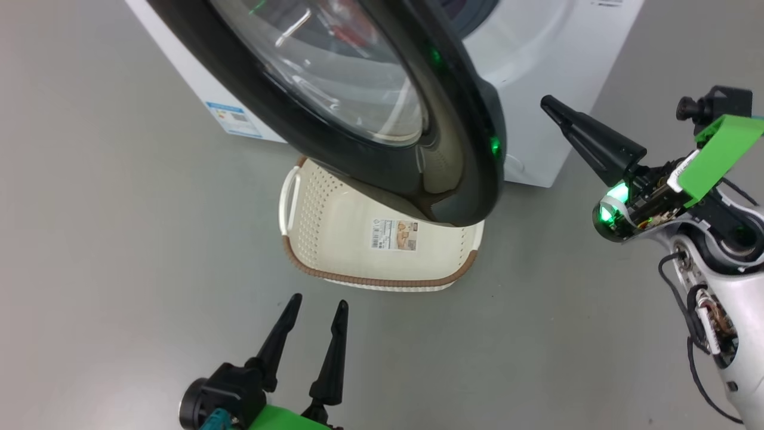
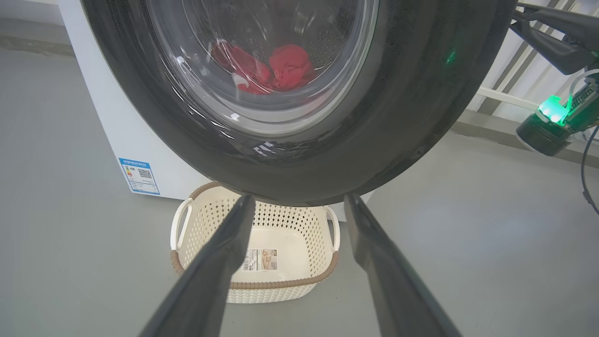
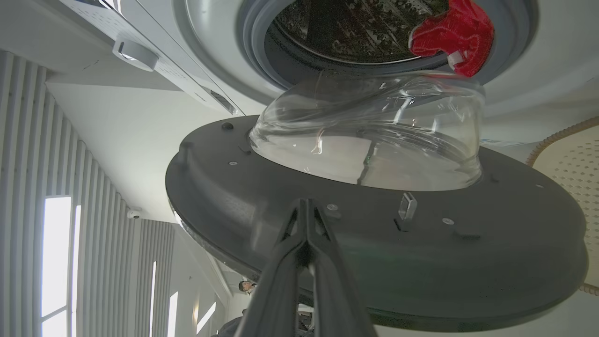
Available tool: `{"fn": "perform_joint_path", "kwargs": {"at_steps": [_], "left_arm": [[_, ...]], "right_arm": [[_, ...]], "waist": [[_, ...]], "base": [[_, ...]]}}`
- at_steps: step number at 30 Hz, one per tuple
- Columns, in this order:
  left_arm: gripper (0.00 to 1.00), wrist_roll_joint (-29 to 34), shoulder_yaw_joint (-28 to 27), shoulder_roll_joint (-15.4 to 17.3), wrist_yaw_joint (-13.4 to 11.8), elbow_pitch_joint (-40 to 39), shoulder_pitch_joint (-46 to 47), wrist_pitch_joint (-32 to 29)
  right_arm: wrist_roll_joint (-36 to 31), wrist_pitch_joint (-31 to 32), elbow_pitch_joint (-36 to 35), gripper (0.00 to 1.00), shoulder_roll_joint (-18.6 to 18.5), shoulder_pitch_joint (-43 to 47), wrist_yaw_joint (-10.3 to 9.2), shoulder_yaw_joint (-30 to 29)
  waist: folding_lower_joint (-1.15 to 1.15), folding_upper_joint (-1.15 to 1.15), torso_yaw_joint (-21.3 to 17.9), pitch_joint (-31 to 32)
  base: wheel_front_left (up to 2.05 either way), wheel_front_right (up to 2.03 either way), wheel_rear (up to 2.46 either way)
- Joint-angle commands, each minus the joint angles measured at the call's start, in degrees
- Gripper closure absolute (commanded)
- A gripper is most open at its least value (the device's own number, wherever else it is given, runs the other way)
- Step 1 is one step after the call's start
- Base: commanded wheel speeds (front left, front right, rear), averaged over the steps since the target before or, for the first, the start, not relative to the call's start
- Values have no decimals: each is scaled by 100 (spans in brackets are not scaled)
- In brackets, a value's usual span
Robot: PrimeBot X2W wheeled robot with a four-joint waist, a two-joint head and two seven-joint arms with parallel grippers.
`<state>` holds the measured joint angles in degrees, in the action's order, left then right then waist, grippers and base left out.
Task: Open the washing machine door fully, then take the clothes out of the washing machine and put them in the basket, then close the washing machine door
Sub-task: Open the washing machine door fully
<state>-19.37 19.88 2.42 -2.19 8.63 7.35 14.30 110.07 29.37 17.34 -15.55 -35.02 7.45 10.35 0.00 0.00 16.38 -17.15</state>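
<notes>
Black glossy rim and bulging clear glass of the washing machine door (image 1: 471,137) take up the top of the head view, cut off by the upper edge. The door stands open at an angle from the washing machine (image 1: 537,54) and hides most of the drum mouth, along with the far side of the basket (image 1: 382,280). The basket sits on the grey floor (image 1: 119,251) just before the machine, under the door's lower edge, and what shows of its inside holds a paper label and no garments.

The clothes (image 2: 290,68) lie in the drum. From the left wrist they are blurred through the glass. From the right wrist one red piece with a white part hangs over the grey gasket.

The left hand (image 1: 319,300) is low and near the basket, well apart from the door, with its two fingers spread wide and gripping nothing. The right hand (image 1: 548,104) is raised beside the door's free edge and points toward the machine, its fingers pressed together on nothing. From its own wrist the tips lie over the door's inner face, but whether they touch it cannot be told.
</notes>
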Motion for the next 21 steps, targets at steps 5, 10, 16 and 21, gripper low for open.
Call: {"fn": "perform_joint_path", "kwargs": {"at_steps": [5,10,16,21], "left_arm": [[0,-131,-12,45,-116,-177,150,70],[0,-210,84,45,-163,-196,170,70],[0,-274,143,45,-203,-222,159,70],[0,-288,164,45,-206,-212,108,70]], "right_arm": [[42,656,248,100,-34,-414,3,104],[-121,827,466,100,42,-564,3,61],[-318,1020,543,100,173,-531,3,56],[-490,1178,536,100,283,-394,3,96]], "waist": [[0,0,237,-139],[0,0,364,-138],[0,0,516,-58],[0,0,655,83]], "base": [[0,0,0],[0,0,0],[0,0,0],[0,0,0]]}}
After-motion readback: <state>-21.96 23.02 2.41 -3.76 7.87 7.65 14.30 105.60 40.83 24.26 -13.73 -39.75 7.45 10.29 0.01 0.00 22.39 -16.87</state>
